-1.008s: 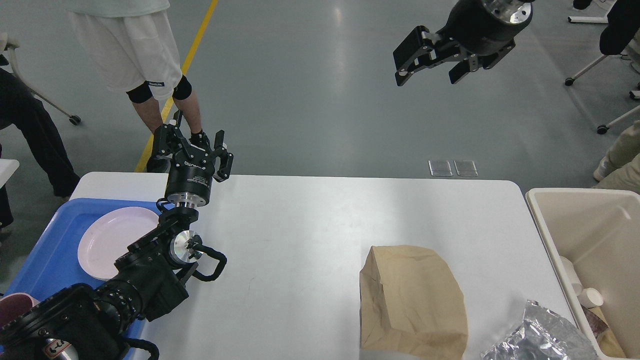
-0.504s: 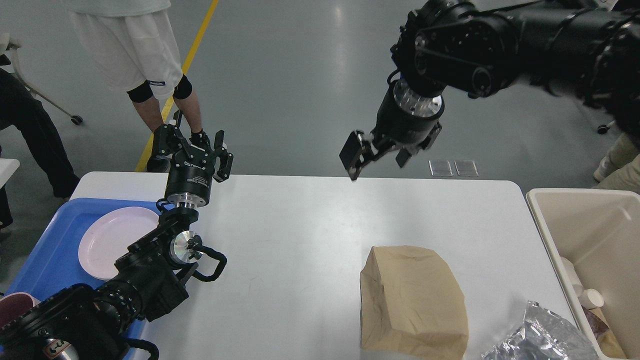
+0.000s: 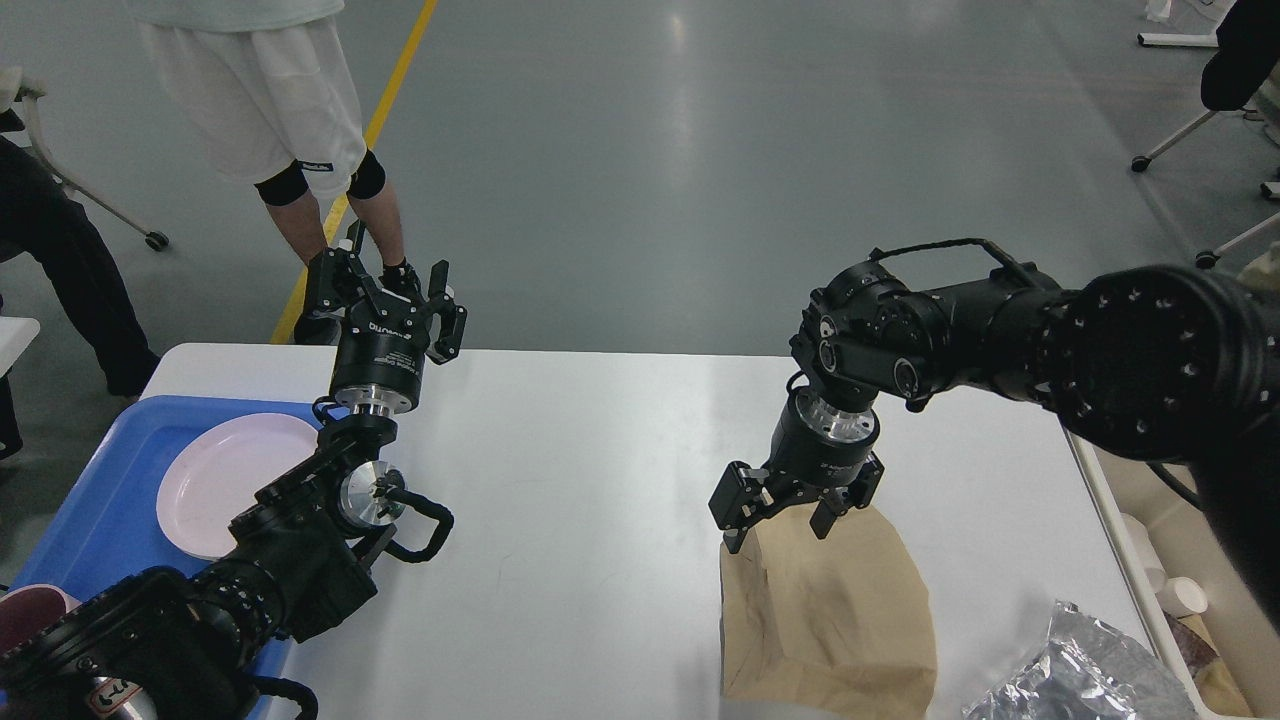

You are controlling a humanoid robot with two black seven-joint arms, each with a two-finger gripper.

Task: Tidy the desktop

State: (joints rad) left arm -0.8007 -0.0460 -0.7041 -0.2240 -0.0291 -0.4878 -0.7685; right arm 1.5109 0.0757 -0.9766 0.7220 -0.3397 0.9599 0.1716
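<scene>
The counter [image 3: 600, 470] fills the middle of my view, a broad white top with rounded corners, running from the blue tray [image 3: 95, 500] on my left to the beige bin [image 3: 1200, 470] on my right. Most of its surface is bare. Toward the near right a crumpled brown paper bag [image 3: 830, 610] lies on it, and just past the bag's near right corner a wad of silver foil [image 3: 1080, 675] sits at the counter's edge, close to the bin.

My right gripper [image 3: 782, 528] points down at the far end of the bag, its jaws spread wide with one finger at the bag's far left corner and the other over its top edge; I cannot tell whether they touch the paper. The right arm comes in from the right and hides most of the bin; a few pale items show in the bin's near corner.

My left gripper [image 3: 385, 290] points roughly level over the far left corner of the counter, jaws wide apart and holding nothing. Below it the left arm crosses the tray, where a pale pink plate [image 3: 215, 475] lies flat and a mauve cup [image 3: 25, 615] shows at the near edge.

Beyond the counter is grey floor with a yellow line [image 3: 385, 110], and a person in white shorts [image 3: 270, 110] stands behind the left gripper.
</scene>
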